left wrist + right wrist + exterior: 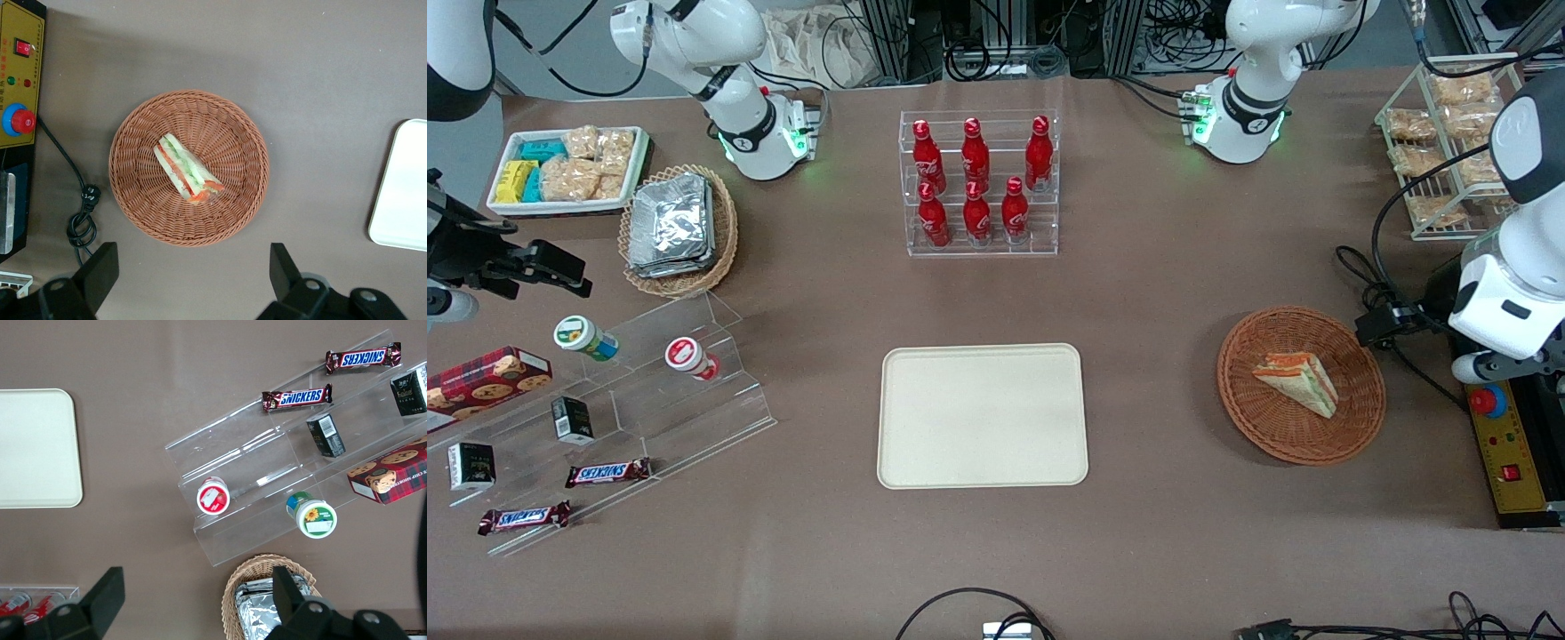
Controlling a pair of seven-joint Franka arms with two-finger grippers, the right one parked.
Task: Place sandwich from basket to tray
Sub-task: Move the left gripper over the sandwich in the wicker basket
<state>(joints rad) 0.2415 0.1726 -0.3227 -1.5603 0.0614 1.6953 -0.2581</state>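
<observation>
**Sandwich in basket, gripper open above it**

On table, toward working arm's end: basket (1302, 386) w/ sandwich (1298, 381) lying in it, roughly centred, wedge on its side, orange-red + green filling edge showing. Sandwich touches basket floor only; nothing else in basket.

Left wrist view: gripper (193, 280) hangs high above basket, well clear of sandwich. Jaws spread wide, nothing between them; both dark fingers (101, 270) visible, no contact w/ basket or sandwich.

Tray (983, 415) flat on table near mid-table, well apart from basket, nothing on it. Its edge also shows in wrist view (403, 187).

Other items:
- Yellow control box (1513, 453) w/ red button, just beside basket at table edge; black cable (79, 200) runs from it near basket rim.
- Clear rack of red bottles (978, 182), farther from front cam than tray.
- Tan basket w/ foil packets (676, 229) + white tray of snacks (569, 167), toward parked arm's end.
- Clear stepped stand (649, 391) w/ small cups, boxes; two Snickers bars (607, 472) at its low steps.
- Wire rack of snack bags (1449, 142), toward working arm's end.
</observation>
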